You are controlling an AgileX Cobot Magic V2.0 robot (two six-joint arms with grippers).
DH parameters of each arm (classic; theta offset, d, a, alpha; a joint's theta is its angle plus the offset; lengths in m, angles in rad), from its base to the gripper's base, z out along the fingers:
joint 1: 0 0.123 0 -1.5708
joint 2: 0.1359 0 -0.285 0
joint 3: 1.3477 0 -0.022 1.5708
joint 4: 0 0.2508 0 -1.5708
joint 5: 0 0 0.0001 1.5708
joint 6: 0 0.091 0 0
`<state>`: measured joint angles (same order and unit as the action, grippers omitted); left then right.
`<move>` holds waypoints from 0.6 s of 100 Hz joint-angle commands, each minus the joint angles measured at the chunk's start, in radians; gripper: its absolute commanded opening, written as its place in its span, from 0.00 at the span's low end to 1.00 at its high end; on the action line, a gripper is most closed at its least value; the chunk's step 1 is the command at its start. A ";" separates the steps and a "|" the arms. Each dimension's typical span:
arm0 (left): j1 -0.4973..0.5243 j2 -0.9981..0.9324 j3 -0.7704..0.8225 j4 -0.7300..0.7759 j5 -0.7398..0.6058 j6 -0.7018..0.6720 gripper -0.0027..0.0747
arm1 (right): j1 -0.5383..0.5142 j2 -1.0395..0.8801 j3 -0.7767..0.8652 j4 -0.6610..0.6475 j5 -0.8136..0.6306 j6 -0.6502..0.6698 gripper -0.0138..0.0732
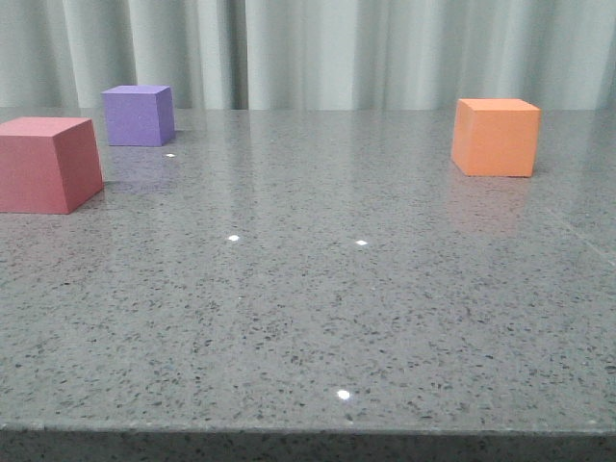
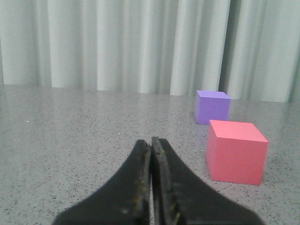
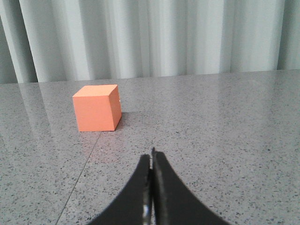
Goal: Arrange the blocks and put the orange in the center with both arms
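Observation:
The red-pink cube (image 1: 43, 164) sits at the table's left edge, with the purple cube (image 1: 139, 115) just behind it. The orange cube (image 1: 496, 137) sits alone at the far right. No arm shows in the front view. My left gripper (image 2: 151, 140) is shut and empty, low over the table; the red-pink cube (image 2: 235, 151) and the purple cube (image 2: 212, 107) lie ahead of it, to one side. My right gripper (image 3: 152, 152) is shut and empty, with the orange cube (image 3: 96, 108) ahead and apart from it.
The grey speckled table (image 1: 318, 308) ends at a front edge close to the camera. Pale curtains (image 1: 318, 48) hang behind it. A thin seam (image 3: 79, 180) runs across the tabletop near the orange cube.

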<state>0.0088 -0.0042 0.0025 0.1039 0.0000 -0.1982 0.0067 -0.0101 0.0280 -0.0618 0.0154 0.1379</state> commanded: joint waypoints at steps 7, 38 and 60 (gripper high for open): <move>-0.001 -0.035 0.042 -0.008 -0.081 0.000 0.01 | -0.003 -0.015 -0.019 0.000 -0.091 -0.011 0.08; -0.001 -0.035 0.042 -0.008 -0.081 0.000 0.01 | -0.003 -0.015 -0.056 0.003 -0.154 -0.011 0.08; -0.001 -0.035 0.042 -0.008 -0.081 0.000 0.01 | -0.003 0.002 -0.296 0.045 0.111 -0.011 0.08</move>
<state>0.0088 -0.0042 0.0025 0.1039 0.0000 -0.1982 0.0067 -0.0101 -0.1297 -0.0251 0.0821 0.1379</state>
